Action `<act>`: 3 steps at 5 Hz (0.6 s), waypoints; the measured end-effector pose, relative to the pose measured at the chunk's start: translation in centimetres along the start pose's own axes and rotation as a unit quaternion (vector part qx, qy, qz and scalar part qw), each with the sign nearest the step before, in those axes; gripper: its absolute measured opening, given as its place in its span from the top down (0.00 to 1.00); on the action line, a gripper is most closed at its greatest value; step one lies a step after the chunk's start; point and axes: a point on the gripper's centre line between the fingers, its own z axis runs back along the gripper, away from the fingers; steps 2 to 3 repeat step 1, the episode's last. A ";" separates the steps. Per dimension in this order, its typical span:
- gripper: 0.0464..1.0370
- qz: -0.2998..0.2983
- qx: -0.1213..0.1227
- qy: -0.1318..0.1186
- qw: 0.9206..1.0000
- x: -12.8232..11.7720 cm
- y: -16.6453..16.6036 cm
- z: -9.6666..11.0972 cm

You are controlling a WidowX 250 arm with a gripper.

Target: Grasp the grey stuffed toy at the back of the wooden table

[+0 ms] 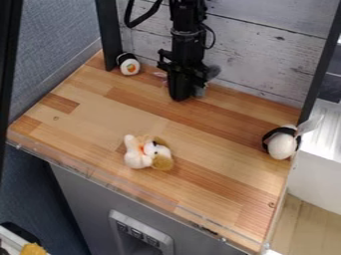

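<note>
Risks, near to far. Plush dog [147, 152] lies on its side toward the front edge of the wooden tabletop [133, 107], left of centre. Low contact could shove it at the clear front lip [116, 188]; soft, lumpy body might squash or roll out of a pinch. White-and-black plush [281, 144] sits at the right edge: an outward nudge could tip it over. Sushi-roll plush [130, 66] is tucked in the back left corner by the black post [110, 37]; frame could block a side approach. Grey fuzzy toy [213, 72] is at the back edge, right behind the gripper [180, 97]; it could get pinned against the plank wall [266, 55]. Can't tell how far the gripper is open, or if it has hold of that toy.

Containers: white box-like unit [319, 169] beyond the right edge, contents unclear.
</note>
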 end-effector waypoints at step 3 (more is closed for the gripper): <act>0.98 -0.007 0.002 0.001 1.000 0.0 0.1 0.0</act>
